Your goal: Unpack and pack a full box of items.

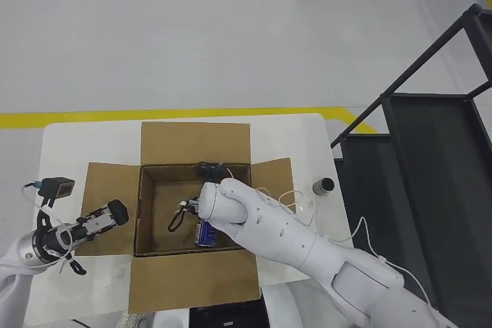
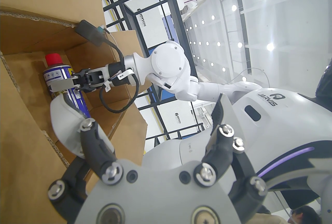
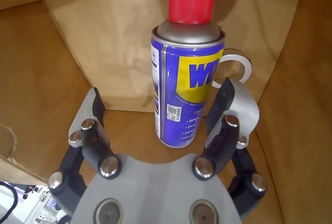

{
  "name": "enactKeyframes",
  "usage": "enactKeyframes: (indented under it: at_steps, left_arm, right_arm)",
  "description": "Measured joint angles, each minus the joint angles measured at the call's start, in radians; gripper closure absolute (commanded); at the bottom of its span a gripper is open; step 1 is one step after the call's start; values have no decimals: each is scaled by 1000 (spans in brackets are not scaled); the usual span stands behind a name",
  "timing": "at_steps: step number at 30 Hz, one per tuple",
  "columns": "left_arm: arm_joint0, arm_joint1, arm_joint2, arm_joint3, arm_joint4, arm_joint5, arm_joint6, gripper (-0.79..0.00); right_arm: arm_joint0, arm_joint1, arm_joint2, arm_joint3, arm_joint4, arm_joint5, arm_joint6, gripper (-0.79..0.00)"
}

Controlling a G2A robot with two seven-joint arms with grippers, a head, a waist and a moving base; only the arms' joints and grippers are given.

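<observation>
**Helper:** What was on your screen?

**Me:** I saw a white table (image 1: 74,139) with a big brown box (image 1: 195,139) on it. All four flaps were folded out flat.

**Helper:** Where were the arms?

**Me:** My right arm (image 1: 271,230) came in over the right flap and bent down into the box. My left arm (image 1: 33,246) was outside the box, low by its left side.

**Helper:** And the thing you were after?

**Me:** The spray can (image 3: 186,79) lay on the box floor with its red cap pointing away from me, close to the near wall.

**Helper:** Did the right gripper (image 3: 160,91) have it?

**Me:** No. Its two fingers were spread wide with the can between them. One finger (image 3: 98,105) was clearly off the can. The other was just beside it, and I couldn't tell if it touched.

**Helper:** And the left gripper (image 1: 113,213)?

**Me:** It hung over the left flap and pointed toward the box. Its fingers were wide apart with nothing between them.

**Helper:** Anything small?

**Me:** A little round can (image 1: 323,186) stood on the table, just past the right flap.
</observation>
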Motion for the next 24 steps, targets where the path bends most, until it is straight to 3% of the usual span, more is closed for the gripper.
enactKeyframes:
  at_steps: [9, 10, 12, 16, 24]
  left_arm:
    - [0, 0, 0, 0, 0, 0, 0, -785]
    - [0, 0, 0, 0, 0, 0, 0, -785]
    - [0, 0, 0, 0, 0, 0, 0, -785]
    - [0, 0, 0, 0, 0, 0, 0, -785]
    - [0, 0, 0, 0, 0, 0, 0, -785]
  right_arm:
    - [56, -43, -35, 136, 41, 0, 0, -717]
    - [61, -47, -37, 145, 44, 0, 0, -634]
    - [71, -56, -43, 165, 47, 0, 0, -351]
    - [84, -70, -50, 190, 44, 0, 0, 0]
    - [59, -79, -20, 154, -37, 0, 0, 0]
